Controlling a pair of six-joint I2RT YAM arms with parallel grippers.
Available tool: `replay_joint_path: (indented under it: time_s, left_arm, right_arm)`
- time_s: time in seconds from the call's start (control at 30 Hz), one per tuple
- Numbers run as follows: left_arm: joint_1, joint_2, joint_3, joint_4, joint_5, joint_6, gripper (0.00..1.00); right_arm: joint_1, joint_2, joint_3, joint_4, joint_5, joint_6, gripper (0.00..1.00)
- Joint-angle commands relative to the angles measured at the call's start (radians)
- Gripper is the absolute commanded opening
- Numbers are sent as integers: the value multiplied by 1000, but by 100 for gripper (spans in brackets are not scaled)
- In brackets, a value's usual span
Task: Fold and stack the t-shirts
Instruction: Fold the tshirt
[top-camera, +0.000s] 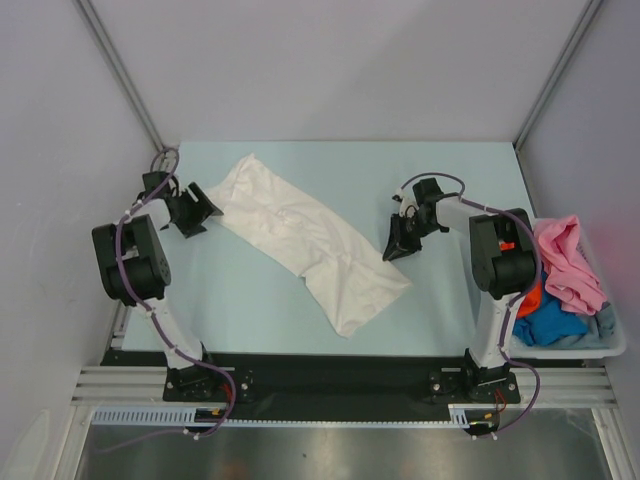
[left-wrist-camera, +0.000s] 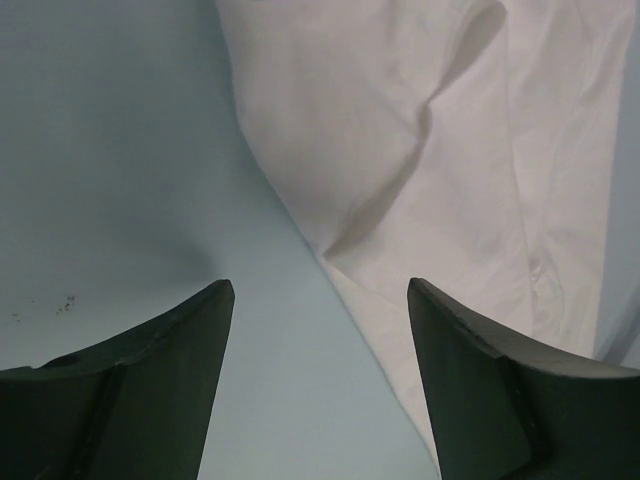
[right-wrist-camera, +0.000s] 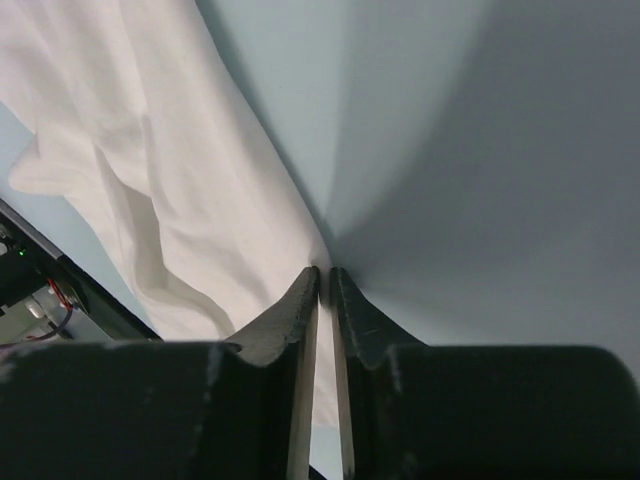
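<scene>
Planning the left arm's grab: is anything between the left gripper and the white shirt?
Nothing visible does. The left gripper stands open over bare table, and the shirt lies directly ahead, its edge running right up to one finger.

A spread t-shirt (top-camera: 305, 240) is lying slantwise across the middle of the table (top-camera: 430, 160), running from far left to near right. The left gripper (top-camera: 207, 207) is sitting at its far left end, the right gripper (top-camera: 396, 247) at its right edge. A bin (top-camera: 612, 338) at the table's right edge is holding a heap of t-shirts (top-camera: 565, 265)
</scene>
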Motion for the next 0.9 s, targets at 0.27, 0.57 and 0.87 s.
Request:
replay_joint_path:
  time_s: [0.27, 0.57, 0.87]
  left_arm:
    - [2, 238, 246, 31, 18, -45, 47]
    - [-43, 437, 491, 38, 78, -48, 27]
    - [-106, 598, 766, 9, 104, -114, 27]
  right_arm:
    - [-4, -32, -33, -12, 1, 57, 0]
    - [-33, -107, -162, 19, 6, 135, 0]
    - [-30, -244, -344, 71, -11, 256, 0]
